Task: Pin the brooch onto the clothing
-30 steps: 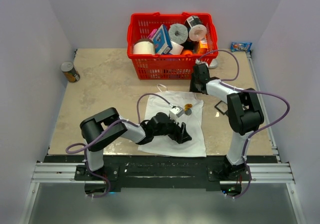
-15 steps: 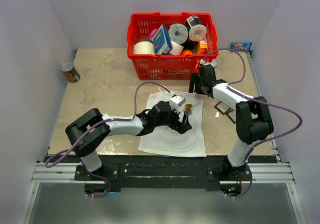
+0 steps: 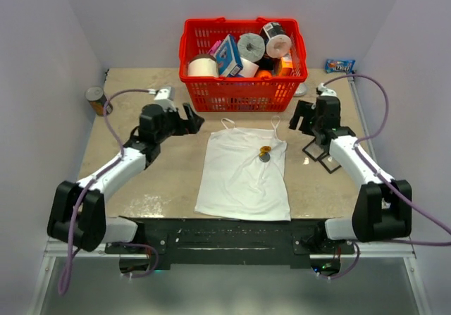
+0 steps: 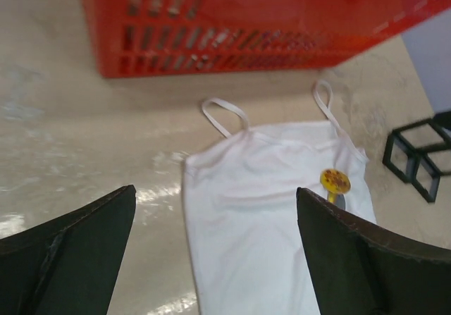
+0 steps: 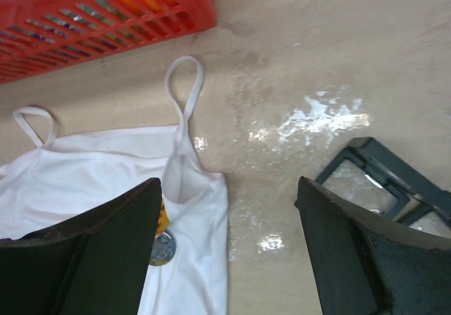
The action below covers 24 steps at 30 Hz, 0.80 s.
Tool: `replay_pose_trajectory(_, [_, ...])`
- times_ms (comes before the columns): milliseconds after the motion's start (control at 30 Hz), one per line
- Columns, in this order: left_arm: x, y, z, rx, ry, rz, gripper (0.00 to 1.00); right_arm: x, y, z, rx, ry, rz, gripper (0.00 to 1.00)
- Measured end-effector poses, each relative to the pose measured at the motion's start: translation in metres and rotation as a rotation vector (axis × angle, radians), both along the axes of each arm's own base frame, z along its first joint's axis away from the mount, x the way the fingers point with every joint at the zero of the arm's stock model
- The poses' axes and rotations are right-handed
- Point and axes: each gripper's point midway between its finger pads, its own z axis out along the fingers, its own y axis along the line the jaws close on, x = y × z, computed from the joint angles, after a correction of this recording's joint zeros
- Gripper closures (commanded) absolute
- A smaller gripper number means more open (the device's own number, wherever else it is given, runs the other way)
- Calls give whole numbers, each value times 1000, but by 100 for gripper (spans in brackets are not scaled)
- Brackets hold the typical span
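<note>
The clothing [image 3: 239, 181] is a white top with thin straps, lying flat at the table's centre; it also shows in the left wrist view [image 4: 261, 223] and the right wrist view [image 5: 91, 181]. The brooch [image 3: 265, 153] rests on its upper right part, an orange-gold disc joined to a dark grey round one [image 4: 335, 182] [image 5: 163, 247]. My left gripper [image 3: 190, 121] [image 4: 215, 192] hovers open off the top's far left corner, holding nothing. My right gripper [image 3: 301, 118] [image 5: 229, 182] hovers open off the far right corner, also holding nothing.
A red basket [image 3: 239, 95] full of rolls and boxes stands behind the top. A black wire frame [image 3: 320, 153] lies right of the top, under my right arm. A can [image 3: 99, 101] stands at the far left and a blue packet [image 3: 340, 65] at the far right corner.
Both arms have drawn back from the top, the left one far to the left rear, the right one to the right. Both grippers opened wider. The top now lies flat and uncovered.
</note>
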Motion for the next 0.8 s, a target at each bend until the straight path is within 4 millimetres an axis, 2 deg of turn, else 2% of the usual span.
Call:
replay_pose_trajectory(100, [2,35,28,2,-55,83,0,-10,-21,18,13,-49,-47,19])
replay_pose_trajectory(167, [-7,44,45,22,-95,102,0,-16,-27,39,18,-108,-61,19])
replay_pose_trajectory(333, [-32,67,94,73,-232,158,0,-37,-27,93,33,-283,-59,18])
replay_pose_trajectory(467, [-51,85,133,93,-361,207,0,-54,-31,115,33,-384,-72,18])
replay_pose_trajectory(600, [-58,94,145,123,-398,234,0,-57,-33,114,26,-392,-79,18])
replay_pose_trajectory(800, [-59,100,136,167,-371,248,0,-58,-34,113,18,-391,-79,18])
